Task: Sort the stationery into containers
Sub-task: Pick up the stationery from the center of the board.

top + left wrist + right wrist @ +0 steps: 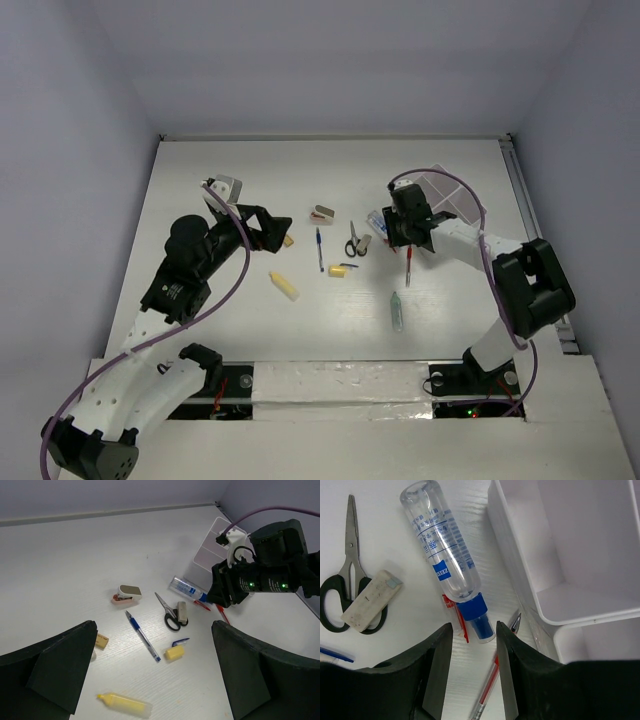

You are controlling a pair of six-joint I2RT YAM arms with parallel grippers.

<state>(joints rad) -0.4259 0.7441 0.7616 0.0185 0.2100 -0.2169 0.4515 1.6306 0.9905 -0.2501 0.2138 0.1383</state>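
Right jaws, black and close up, stand narrowed to either side of the blue cap (477,617) of a clear tube (442,550) lying on the desk (250,170); whether they press it I cannot tell. A red pen (487,687) lies just beside the cap. The white tray (520,555) sits right next to the tube. On the tube's other side lie scissors (347,540) with an eraser (370,600) across the handles. Left jaws hang wide apart, holding nothing, above a blue pen (142,641) and a yellow stick (125,704).
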